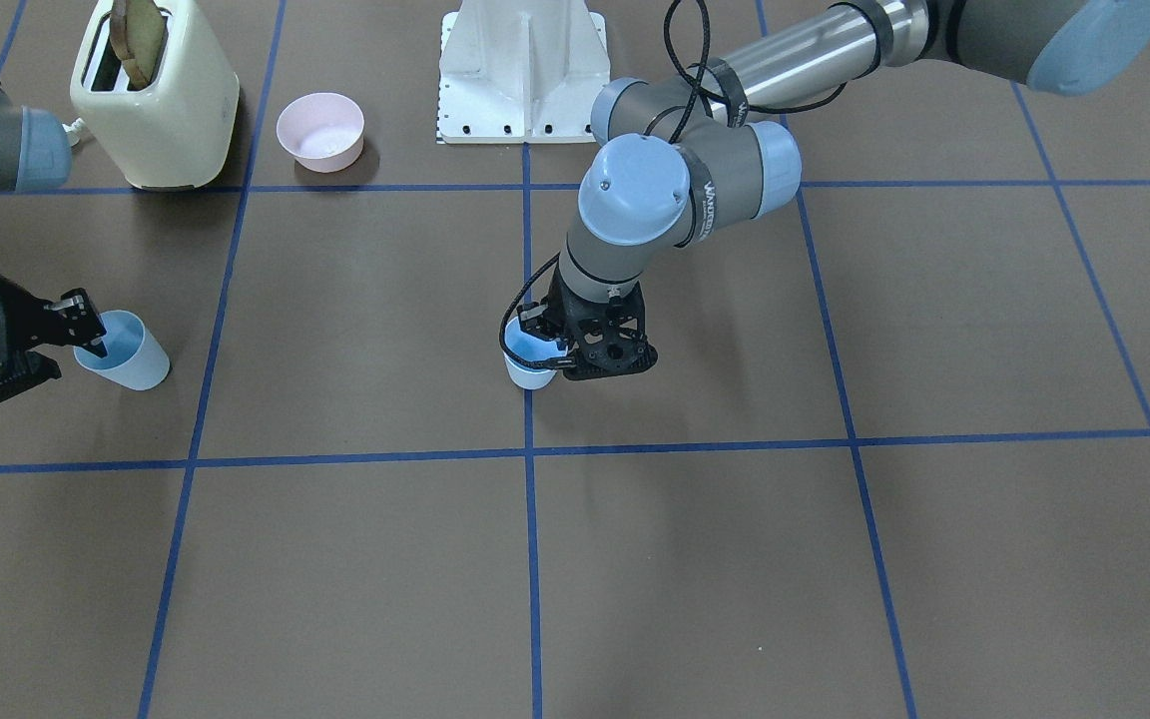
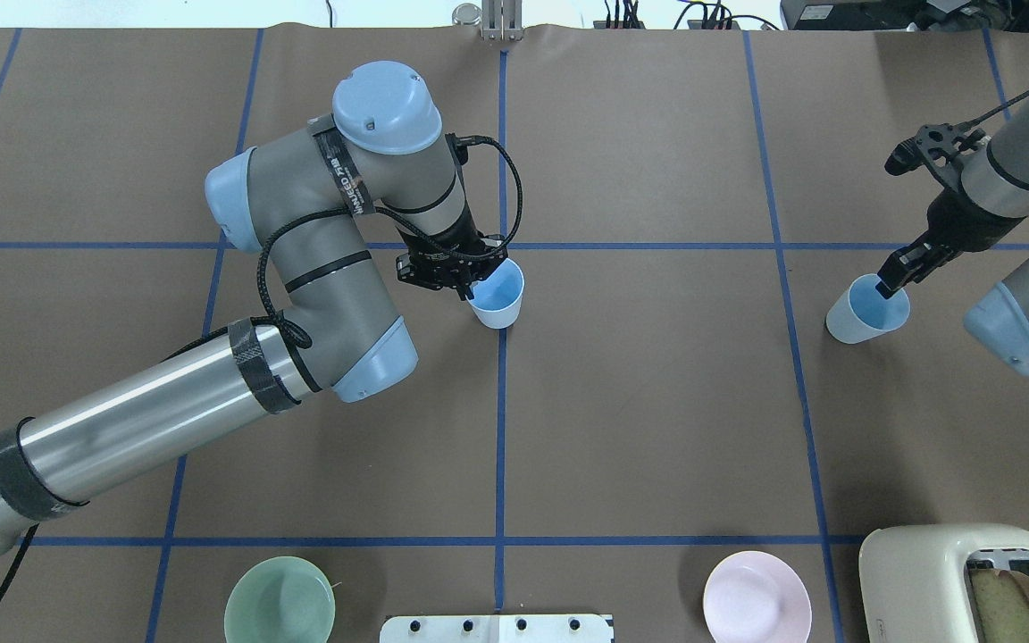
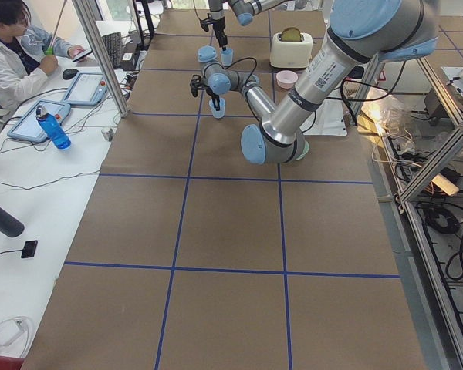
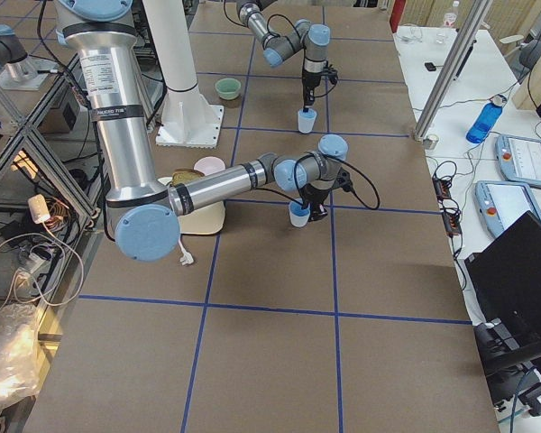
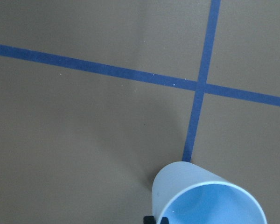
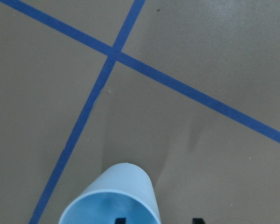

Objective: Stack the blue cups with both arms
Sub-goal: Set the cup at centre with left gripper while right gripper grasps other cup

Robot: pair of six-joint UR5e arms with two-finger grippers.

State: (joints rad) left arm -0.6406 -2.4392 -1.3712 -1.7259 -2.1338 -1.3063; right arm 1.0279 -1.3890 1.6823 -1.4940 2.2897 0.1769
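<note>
Two pale-blue cups stand on the brown table. My left gripper (image 2: 470, 286) is shut on the rim of one blue cup (image 2: 497, 295) near the middle blue tape line. It also shows in the front view (image 1: 557, 350) at that cup (image 1: 527, 367). The left wrist view shows the cup (image 5: 205, 200) with the fingertips (image 5: 150, 219) pinching its wall. My right gripper (image 2: 891, 281) straddles the rim of the other blue cup (image 2: 867, 311), one finger inside and one outside, with a gap still showing in the right wrist view (image 6: 158, 220). That cup (image 1: 126, 350) is at the front view's left.
A cream toaster (image 2: 970, 580) with bread in it, a pink bowl (image 2: 756, 597) and a green bowl (image 2: 280, 600) stand near the white robot base (image 1: 523, 70). A person (image 3: 15, 54) sits at a side table with bottles and tablets.
</note>
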